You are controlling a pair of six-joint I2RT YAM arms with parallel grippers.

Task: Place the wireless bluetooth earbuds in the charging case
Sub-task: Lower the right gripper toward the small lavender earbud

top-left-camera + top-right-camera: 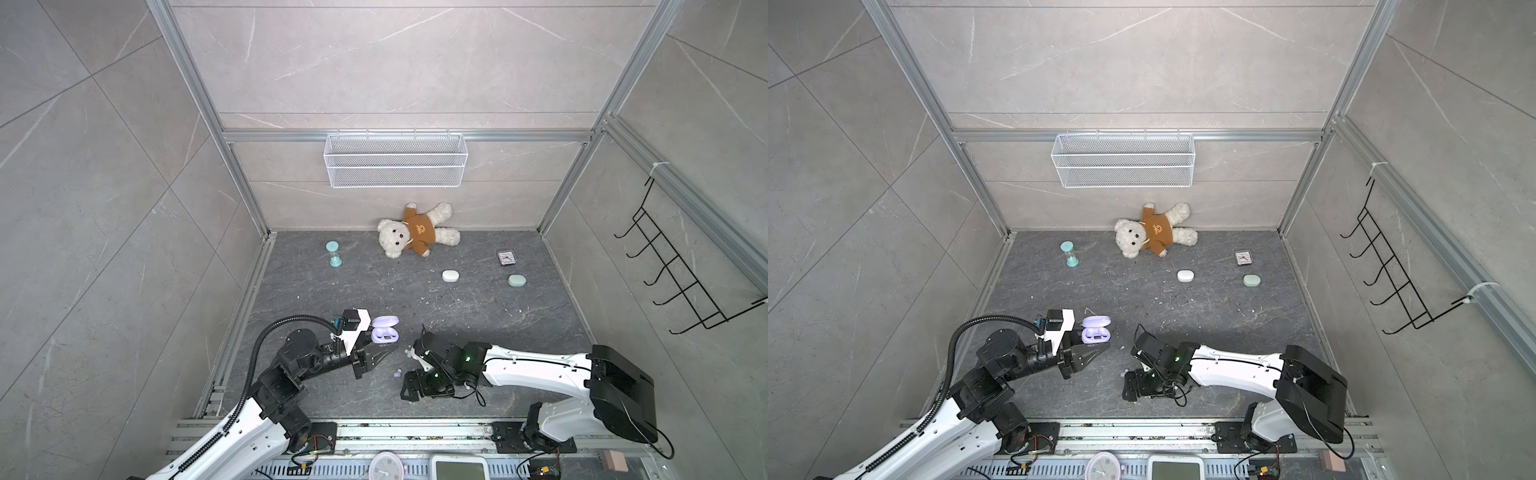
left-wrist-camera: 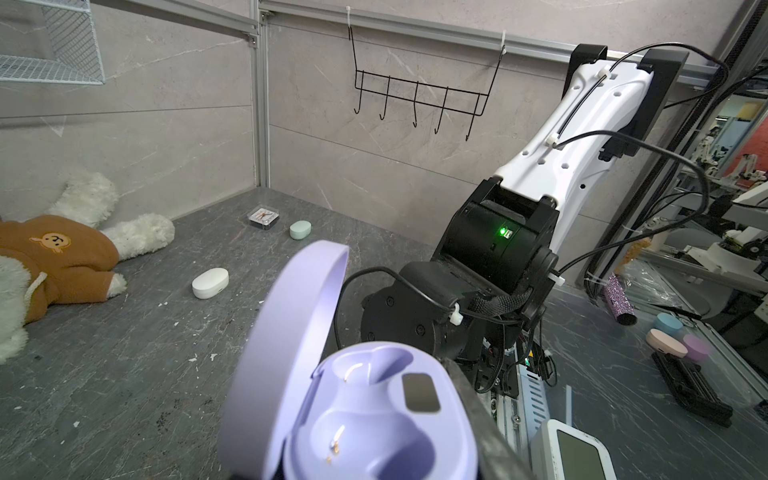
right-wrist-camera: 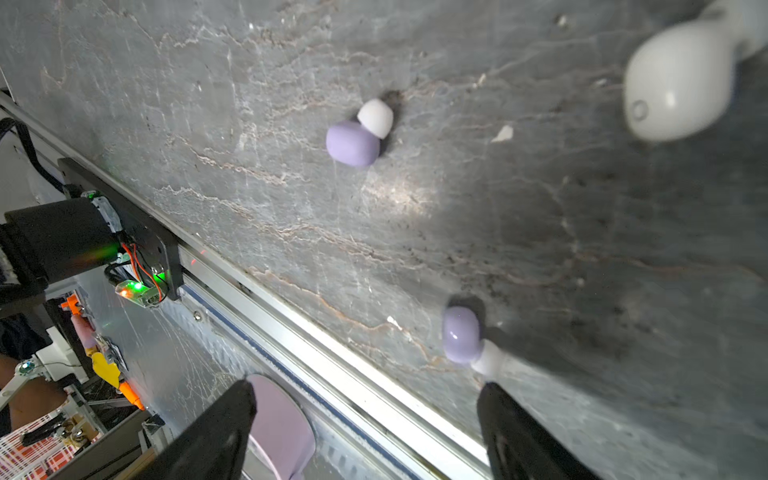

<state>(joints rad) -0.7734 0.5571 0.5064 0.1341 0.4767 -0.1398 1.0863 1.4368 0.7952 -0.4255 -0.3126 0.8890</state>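
The lilac charging case point(image 2: 365, 415), lid raised, is clamped in your left pincer point(image 1: 388, 352) for loading; your right pincer point(image 3: 365, 388) stands wide beside a lilac earbud point(image 3: 461, 334).

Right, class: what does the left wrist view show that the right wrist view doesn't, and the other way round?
Only left wrist: the open lilac charging case, both sockets empty, and the teddy bear. Only right wrist: a lilac earbud and a second lilac earbud loose on the table, the second nearer the open right gripper. Both: the dark stone table.
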